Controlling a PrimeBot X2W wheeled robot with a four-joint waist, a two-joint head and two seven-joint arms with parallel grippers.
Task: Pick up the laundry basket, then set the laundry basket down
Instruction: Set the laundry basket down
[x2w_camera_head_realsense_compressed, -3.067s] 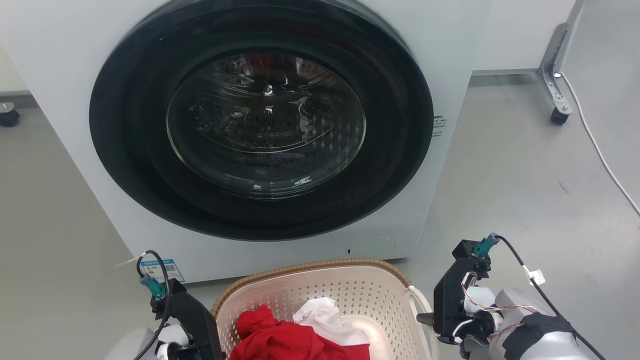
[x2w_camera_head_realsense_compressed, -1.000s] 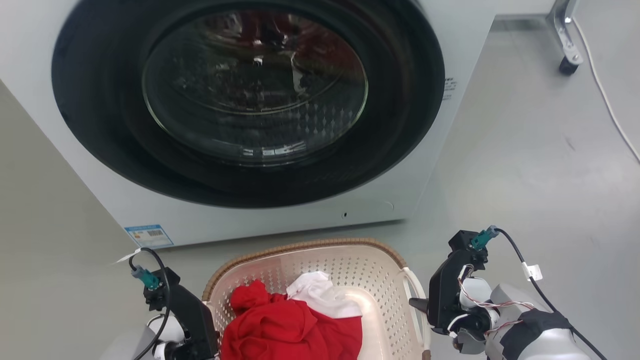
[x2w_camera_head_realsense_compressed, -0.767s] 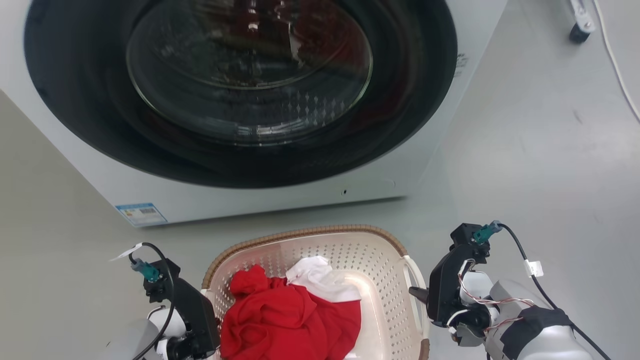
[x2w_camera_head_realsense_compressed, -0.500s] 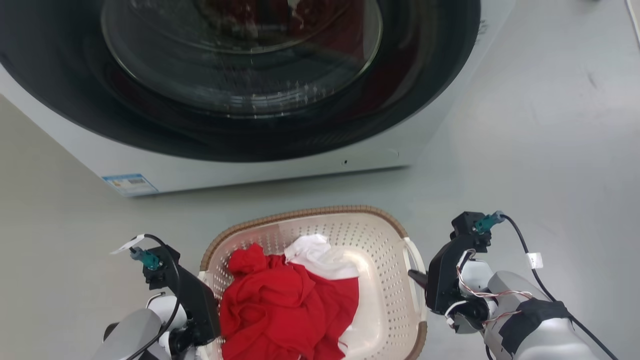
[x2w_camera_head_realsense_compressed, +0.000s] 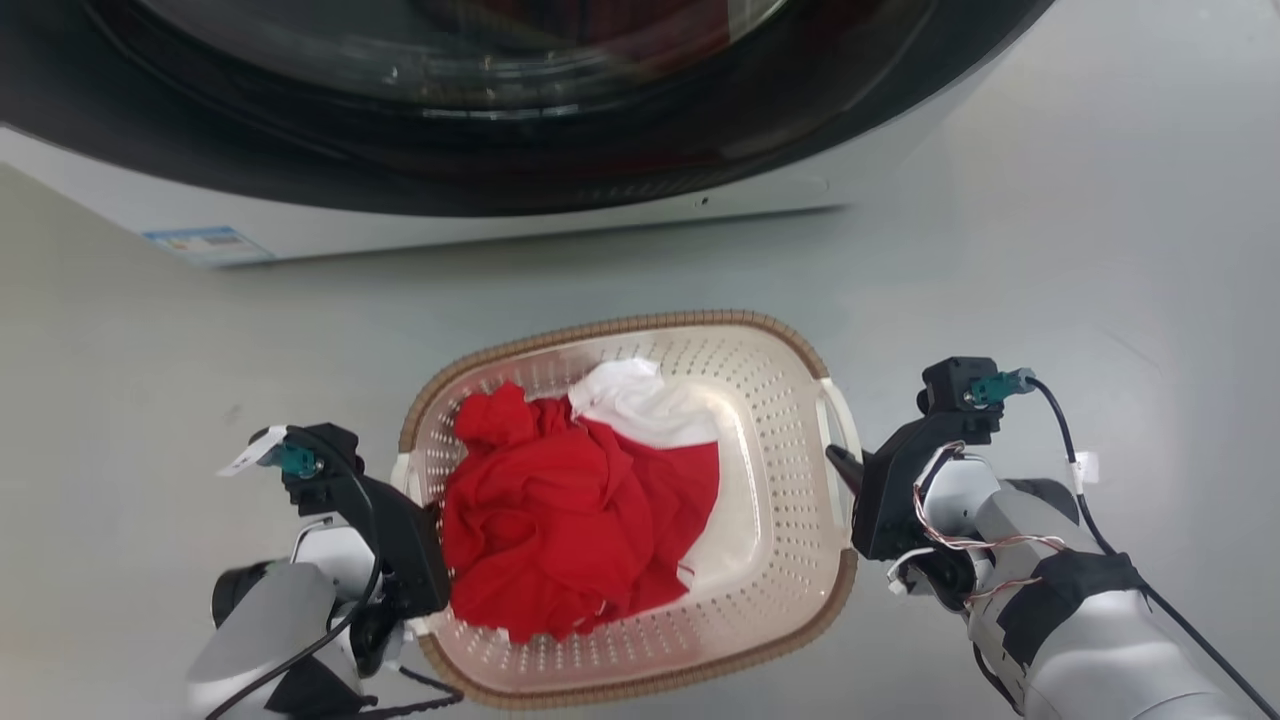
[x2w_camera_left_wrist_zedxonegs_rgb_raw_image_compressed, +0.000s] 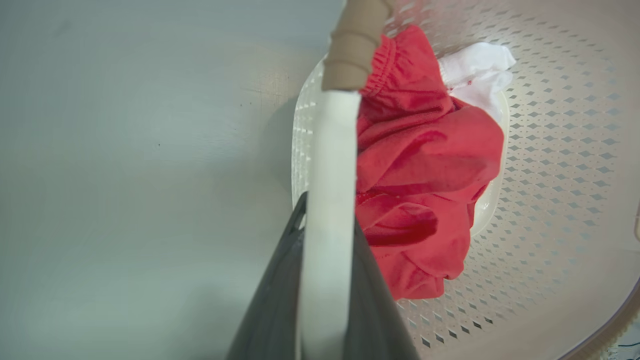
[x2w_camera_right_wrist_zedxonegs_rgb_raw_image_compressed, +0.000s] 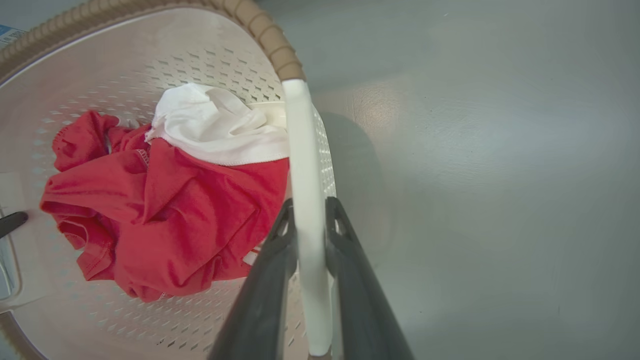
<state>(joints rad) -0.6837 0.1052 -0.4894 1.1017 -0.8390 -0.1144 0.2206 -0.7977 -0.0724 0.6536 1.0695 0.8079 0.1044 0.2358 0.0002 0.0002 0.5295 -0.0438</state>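
Grey floor (x2w_camera_head_realsense_compressed: 1050, 250) lies before the washing machine (x2w_camera_head_realsense_compressed: 500, 215), whose door has slid to the head view's far edge over 3 seconds: the camera has tipped down as the body bends. The left hand (x2w_camera_left_wrist_zedxonegs_rgb_raw_image_compressed: 327, 215) pinches the left handle (x2w_camera_left_wrist_zedxonegs_rgb_raw_image_compressed: 332, 150), the right hand (x2w_camera_right_wrist_zedxonegs_rgb_raw_image_compressed: 307, 210) the right handle (x2w_camera_right_wrist_zedxonegs_rgb_raw_image_compressed: 302, 150). Between them sits the laundry basket (x2w_camera_head_realsense_compressed: 770, 440), clothes (x2w_camera_head_realsense_compressed: 560, 510) inside, near the machine; whether it touches the floor I cannot tell. The set-down looks close.

A blue-and-white sticker (x2w_camera_head_realsense_compressed: 208, 243) is showing at the upper left of the head view, low on the washing machine (x2w_camera_head_realsense_compressed: 400, 232) front. Its print is coming out too small and blurred to read. No lettering anywhere is reading legibly.
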